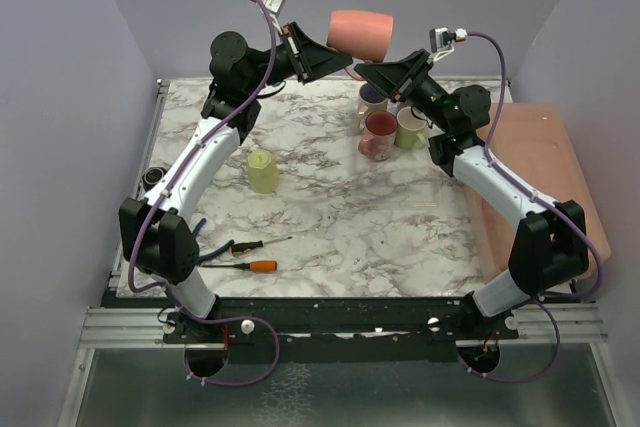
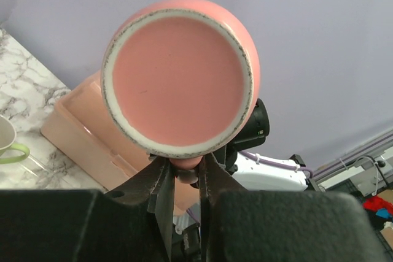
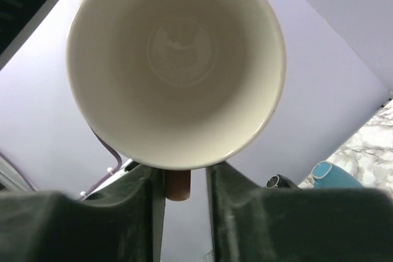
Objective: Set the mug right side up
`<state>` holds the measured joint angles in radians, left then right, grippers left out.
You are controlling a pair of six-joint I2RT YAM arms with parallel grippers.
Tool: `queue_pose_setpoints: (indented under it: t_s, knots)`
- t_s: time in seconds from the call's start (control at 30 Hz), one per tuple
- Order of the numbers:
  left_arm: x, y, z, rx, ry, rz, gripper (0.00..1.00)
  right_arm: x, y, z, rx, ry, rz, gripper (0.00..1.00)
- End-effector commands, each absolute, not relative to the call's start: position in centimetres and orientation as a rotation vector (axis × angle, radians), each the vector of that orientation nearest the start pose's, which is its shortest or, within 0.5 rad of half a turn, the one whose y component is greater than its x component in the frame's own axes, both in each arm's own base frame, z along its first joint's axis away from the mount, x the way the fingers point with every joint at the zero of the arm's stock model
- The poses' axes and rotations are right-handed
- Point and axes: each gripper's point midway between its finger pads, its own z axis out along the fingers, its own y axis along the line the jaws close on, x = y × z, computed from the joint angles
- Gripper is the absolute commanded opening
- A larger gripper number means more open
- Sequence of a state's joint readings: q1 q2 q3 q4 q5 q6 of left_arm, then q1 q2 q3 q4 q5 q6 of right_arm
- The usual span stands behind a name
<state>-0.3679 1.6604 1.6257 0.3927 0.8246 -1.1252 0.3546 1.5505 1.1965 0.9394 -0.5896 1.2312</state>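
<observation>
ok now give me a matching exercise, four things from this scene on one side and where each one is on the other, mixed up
Things
1. pink mug
2. yellow cup
3. orange-handled screwdriver
4. pink bin

Places
A. lying near the front edge of the marble top, next to a black-handled screwdriver
B. beside the right edge of the marble top
C. up in the air, its handle in the left end effector
D. standing alone on the left half of the marble top

Pairs: 1-C, 2-D, 3-A, 4-B
</observation>
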Motion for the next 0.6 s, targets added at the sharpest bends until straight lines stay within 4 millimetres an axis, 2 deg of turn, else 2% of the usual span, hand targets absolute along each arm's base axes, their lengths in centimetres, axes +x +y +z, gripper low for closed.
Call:
queue_pose_setpoints:
  t_s: [0.0, 0.13, 0.2, 0.3, 0.4, 0.5, 0.57]
  knots:
    - [33.6, -30.1, 49.8, 0.395, 1.407, -1.710, 0.00, 35.7, 27.2, 47.8, -0.133, 1.151, 1.703, 0.25]
    - [33.6, -30.1, 49.2, 0.393, 1.415, -1.704, 0.00, 36.0, 27.3, 47.9, -0.148, 1.155, 1.673, 0.01]
    - [33.6, -30.1, 48.9, 0.386, 1.422, -1.704, 0.09, 36.3, 27.1, 47.8, -0.141, 1.161, 1.621, 0.01]
    - [33.8, -29.9, 48.6, 0.374, 1.424, -1.690, 0.32, 36.6, 26.2, 47.9, -0.137, 1.146, 1.496, 0.01]
    - [34.2, -29.6, 48.2, 0.346, 1.435, -1.657, 0.51, 36.6, 25.4, 48.5, -0.154, 1.148, 1.372, 0.01]
    - [34.7, -29.5, 47.3, 0.323, 1.458, -1.627, 0.65, 36.5, 24.4, 48.9, -0.163, 1.164, 1.256, 0.01]
    - [35.2, -29.4, 46.4, 0.313, 1.482, -1.590, 0.70, 36.8, 23.5, 48.6, -0.157, 1.189, 1.148, 0.01]
